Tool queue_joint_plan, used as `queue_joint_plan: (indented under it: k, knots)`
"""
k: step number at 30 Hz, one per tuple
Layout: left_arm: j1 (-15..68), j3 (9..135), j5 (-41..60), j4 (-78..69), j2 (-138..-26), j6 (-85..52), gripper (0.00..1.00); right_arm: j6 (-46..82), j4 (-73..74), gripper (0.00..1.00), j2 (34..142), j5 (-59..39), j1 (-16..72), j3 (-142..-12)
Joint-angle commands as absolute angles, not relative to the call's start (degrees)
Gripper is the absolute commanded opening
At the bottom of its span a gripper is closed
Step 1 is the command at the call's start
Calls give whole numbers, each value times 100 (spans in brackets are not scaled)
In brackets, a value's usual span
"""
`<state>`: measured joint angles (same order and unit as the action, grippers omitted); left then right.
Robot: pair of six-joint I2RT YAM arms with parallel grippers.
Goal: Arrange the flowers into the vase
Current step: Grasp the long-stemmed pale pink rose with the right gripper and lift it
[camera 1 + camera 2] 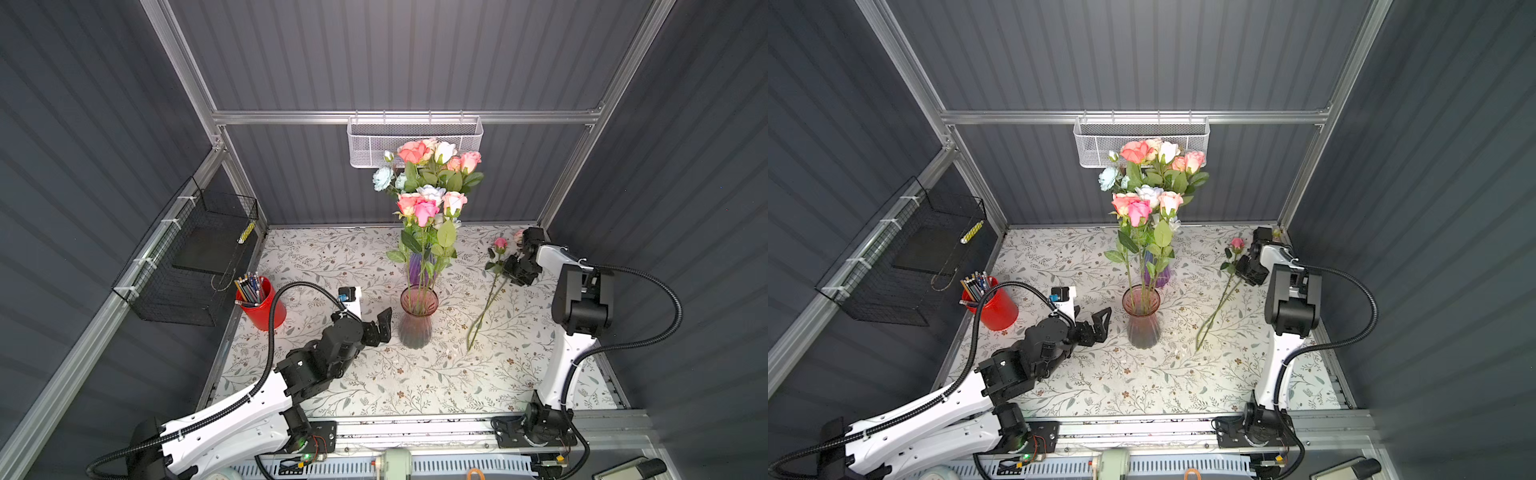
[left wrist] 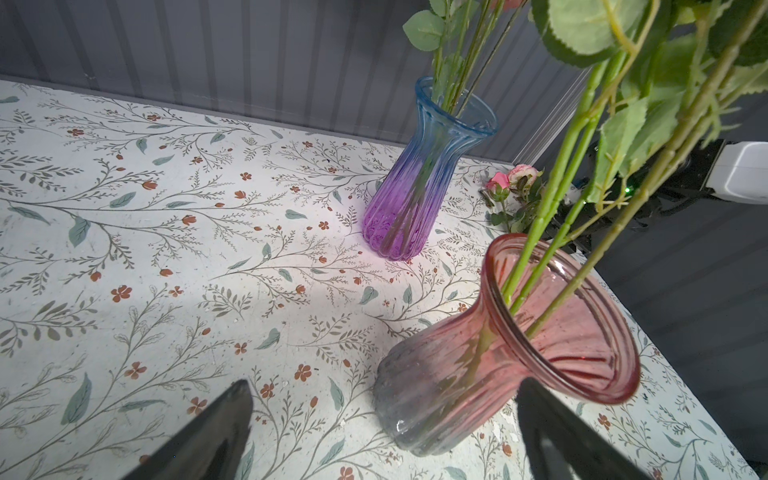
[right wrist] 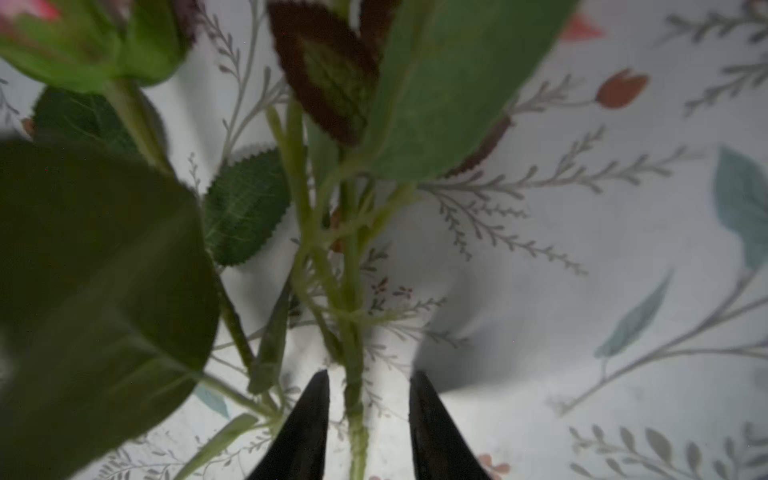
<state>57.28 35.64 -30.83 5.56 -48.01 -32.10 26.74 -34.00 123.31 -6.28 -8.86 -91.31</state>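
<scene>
- Flowers point(image 1: 424, 208): leafy long-stemmed roses in pink, coral, white and pale blue. Most stand in two glass vases at mid-table.
- Blue-purple vase point(image 2: 411, 199): the rear one, holding the fuller bunch.
- Pink vase point(image 1: 417, 324): the front one, upright, with only a few green stems in its flared mouth.
- Loose roses point(image 1: 487, 307): one lies flat on the table point(image 1: 374, 386), well to the right of the pink vase, its pink head toward the back wall. A paler bud sits beside the head, on a stem of its own.
- Right gripper point(image 1: 517, 270): low over one rose's leafy upper stem. In the right wrist view its fingers point(image 3: 316, 415) stand apart with the stem running between them, a gap showing on either side, so nothing is pinched.
- Left gripper point(image 1: 382, 326): spread wide, holding nothing, just beside the pink vase and not touching it.
- Step in hand, as judged: taking up one of the two roses not yet in a vase.
- Next move, as judged: press the fingers onto the stem, clear of the leaves, then lift. The stem must then be swung upright, cut end down, and threaded into the roomier pink vase, which the left gripper could steady.
</scene>
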Motion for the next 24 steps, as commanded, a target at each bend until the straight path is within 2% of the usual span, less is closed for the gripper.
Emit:
queue_joint_plan:
  k: [1,4,6,19,24]
  knots:
    - [5705,3626,-3129,593,-4806,-3174,100,2738,-3693,28,12484,-672,-913,-9304]
    - [5706,3650,-3112,584,-4868,-3168,99,2697,-3662,7,12463,-756,-918,-9282]
    - [5705,3676,-3108,604,-4878,-3157,100,2668,-3521,1,12207,-665,-916,-9056]
    - [5712,4624,-2864,1206,-4589,-2442,99,2646,-3185,0,8798,46,-569,-7728]
    - [5714,5225,-1806,1111,-4944,-1824,96,2540,-3325,0,7502,182,49,-7669]
